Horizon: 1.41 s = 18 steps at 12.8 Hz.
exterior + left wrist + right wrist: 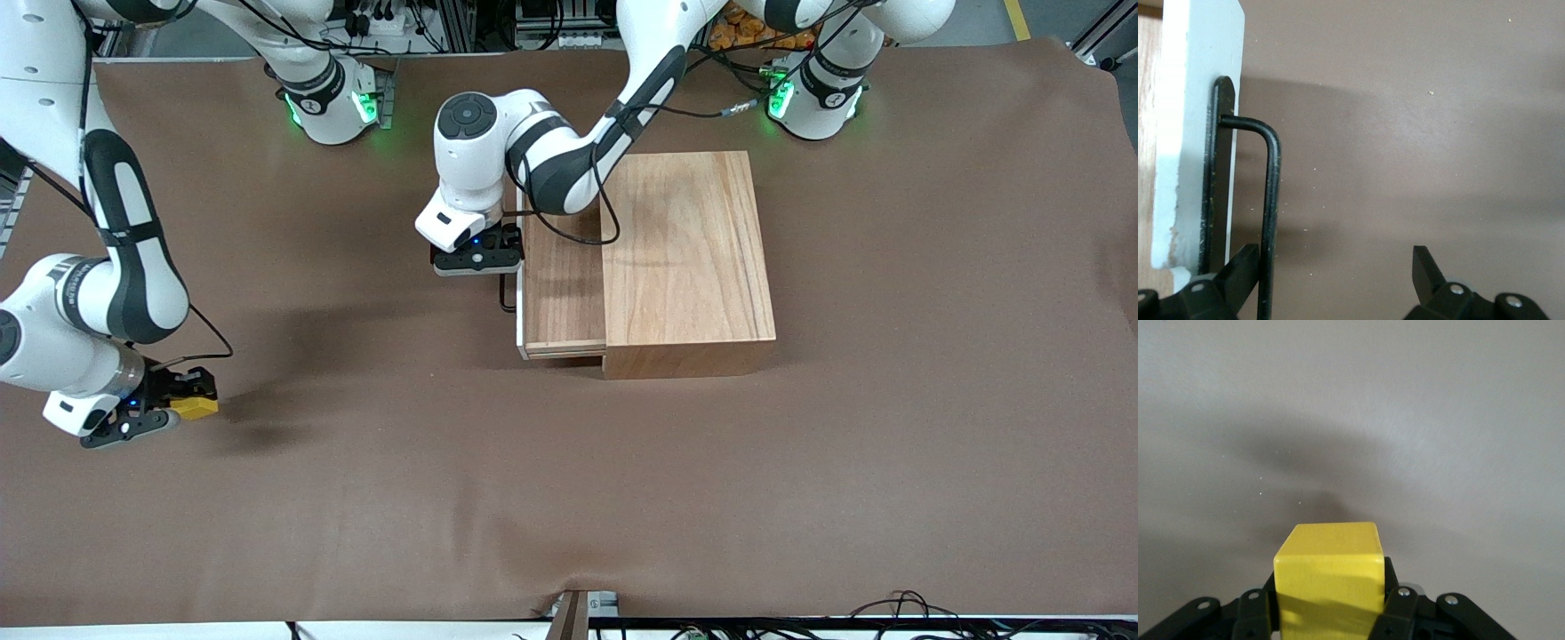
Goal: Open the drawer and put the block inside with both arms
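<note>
The drawer (563,286) stands partly pulled out of the light-wood box (685,258), toward the right arm's end of the table. In the left wrist view its white front panel (1198,133) carries the black bar handle (1271,220). My left gripper (493,258) is at that handle and open (1336,267). The bar runs between its fingers, close against one fingertip (1245,267). Low over the table at the right arm's end, my right gripper (197,398) is shut on the yellow block (196,408). The right wrist view shows the block (1328,577) clamped on both sides.
Brown cloth (569,498) covers the whole table, with a wrinkle at the edge nearest the front camera. The drawer's inside shows bare wood. Cables hang from the left arm over the box top. Both arm bases (333,111) stand at the farthest edge.
</note>
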### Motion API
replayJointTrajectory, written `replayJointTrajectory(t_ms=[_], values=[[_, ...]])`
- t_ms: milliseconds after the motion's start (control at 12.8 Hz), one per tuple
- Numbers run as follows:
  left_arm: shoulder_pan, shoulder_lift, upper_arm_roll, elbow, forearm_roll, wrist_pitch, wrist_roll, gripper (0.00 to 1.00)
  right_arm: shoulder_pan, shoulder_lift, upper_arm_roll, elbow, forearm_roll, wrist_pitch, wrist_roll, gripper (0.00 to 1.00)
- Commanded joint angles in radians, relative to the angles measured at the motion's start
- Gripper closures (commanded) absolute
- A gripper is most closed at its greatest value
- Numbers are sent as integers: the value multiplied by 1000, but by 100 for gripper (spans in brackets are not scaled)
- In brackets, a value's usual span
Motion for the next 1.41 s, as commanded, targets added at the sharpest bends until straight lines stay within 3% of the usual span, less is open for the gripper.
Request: replayJointTrajectory(t_ms=[0,157,470,704,861,1017,1330], values=[[-10,-12,-1,27,-27,0,-34,0,-32,-12,12,58,-10,-17,-170,99],[-7,-62,11,27,-24,-100,-36,0,-45,-68,18,92,17,-124,-186,98],[11,-263,91,4,54,-329,-11,0,-42,-145,17,260,36,-395,-182,95],[141,-406,94,-22,114,-542,67,0,-37,-185,23,360,56,-578,-177,95],[235,-485,93,-59,118,-590,211,0,-14,-217,24,373,152,-699,-66,95],[315,-556,93,-116,119,-613,331,0,47,-220,29,374,224,-718,98,95],[430,-718,93,-312,121,-612,512,0,216,-234,34,359,226,-713,291,96]])
